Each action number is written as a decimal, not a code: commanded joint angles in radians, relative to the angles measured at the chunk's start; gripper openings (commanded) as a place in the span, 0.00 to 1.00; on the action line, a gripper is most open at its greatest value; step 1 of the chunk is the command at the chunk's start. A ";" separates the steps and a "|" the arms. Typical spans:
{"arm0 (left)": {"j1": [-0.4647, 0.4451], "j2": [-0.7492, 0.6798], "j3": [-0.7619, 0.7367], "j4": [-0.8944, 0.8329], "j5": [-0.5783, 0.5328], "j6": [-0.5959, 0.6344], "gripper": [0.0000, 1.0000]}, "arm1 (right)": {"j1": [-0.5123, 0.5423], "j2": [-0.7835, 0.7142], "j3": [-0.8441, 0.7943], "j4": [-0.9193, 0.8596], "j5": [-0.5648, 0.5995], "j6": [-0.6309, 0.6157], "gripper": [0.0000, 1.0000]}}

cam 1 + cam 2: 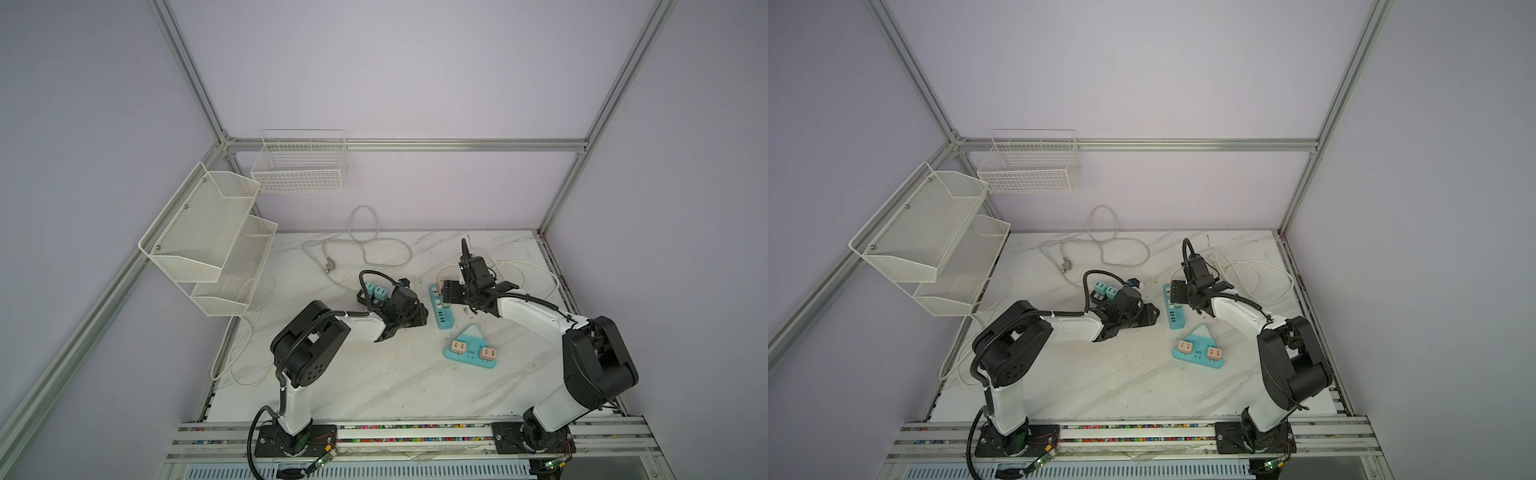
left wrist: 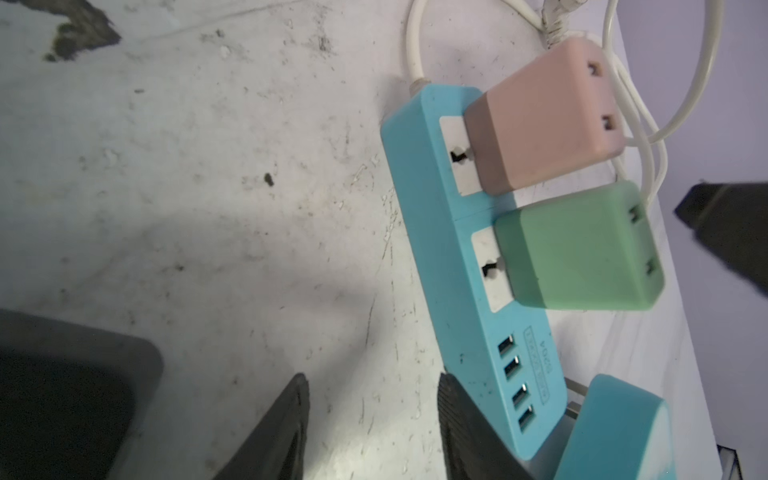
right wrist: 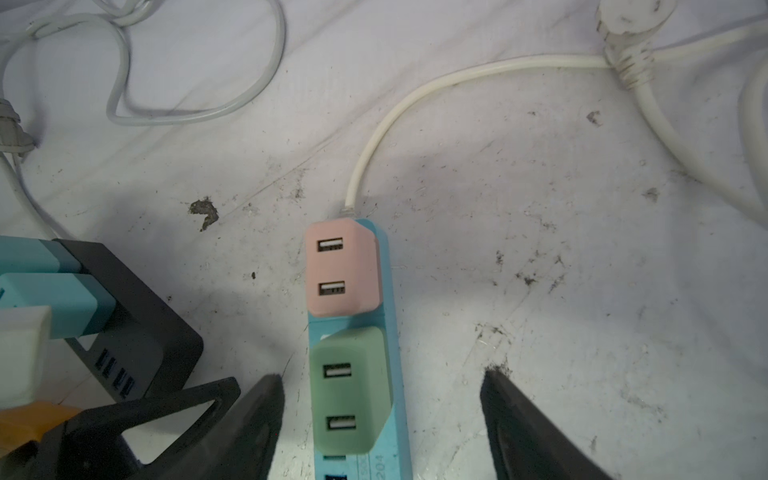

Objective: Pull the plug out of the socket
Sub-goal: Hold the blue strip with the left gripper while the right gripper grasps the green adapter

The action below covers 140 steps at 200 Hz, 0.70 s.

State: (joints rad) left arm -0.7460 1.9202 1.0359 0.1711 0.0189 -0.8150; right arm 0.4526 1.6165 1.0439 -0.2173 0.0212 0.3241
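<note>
Green charger plug (image 3: 351, 390) seated upright in the blue power strip (image 2: 440, 266), mid-bench (image 1: 374, 382), just behind the triangular teal socket block (image 1: 469, 360) with its two beige plugs (image 1: 458, 346). Right jaws released and spread wide, straddling the green casing from above, both pads (image 3: 257, 415) apart from it. Left jaws also released, nothing between them, one finger (image 2: 465, 424) just beside or touching the strip's USB end, cannot tell which; no real hold-down on the strip either way. Likeliest failure from here, as a judgement: whole strip lifting with the plug, for lack of anything pinning it. Next: slipping off the smooth, rounded casing through too shallow a bite, or a tilted pull binding the prongs in the socket. Further along the strip, pink charger plug (image 3: 343, 268) just beside the green one, close enough for catching by a drifting pad. Black socket stand (image 3: 145, 328) with teal plugs (image 3: 62, 299) near, on the left arm's side, leaving little room for a sideways swing. Beyond, the strip's white cord (image 3: 540, 60) looping loose toward the back; a snag there likely to drag the strip askew. Containers, farther off: two-tier mesh shelf (image 1: 199, 232) on the left wall, nothing visible in either tier; at the very back, wire basket (image 1: 299, 174) hung on the rear wall, likewise showing nothing inside.
</note>
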 commanded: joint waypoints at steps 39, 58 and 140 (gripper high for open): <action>0.005 0.032 0.122 0.046 0.042 -0.039 0.50 | 0.028 0.061 0.042 0.004 0.054 -0.003 0.69; 0.005 0.055 0.152 0.029 0.053 -0.044 0.49 | 0.033 0.075 0.047 0.002 0.062 -0.008 0.65; 0.005 0.095 0.196 0.053 0.078 -0.049 0.47 | 0.052 0.129 0.068 0.006 0.066 -0.008 0.59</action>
State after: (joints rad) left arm -0.7464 2.0094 1.1431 0.1806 0.0776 -0.8543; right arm 0.4938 1.7287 1.0866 -0.2115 0.0673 0.3233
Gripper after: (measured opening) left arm 0.466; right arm 0.599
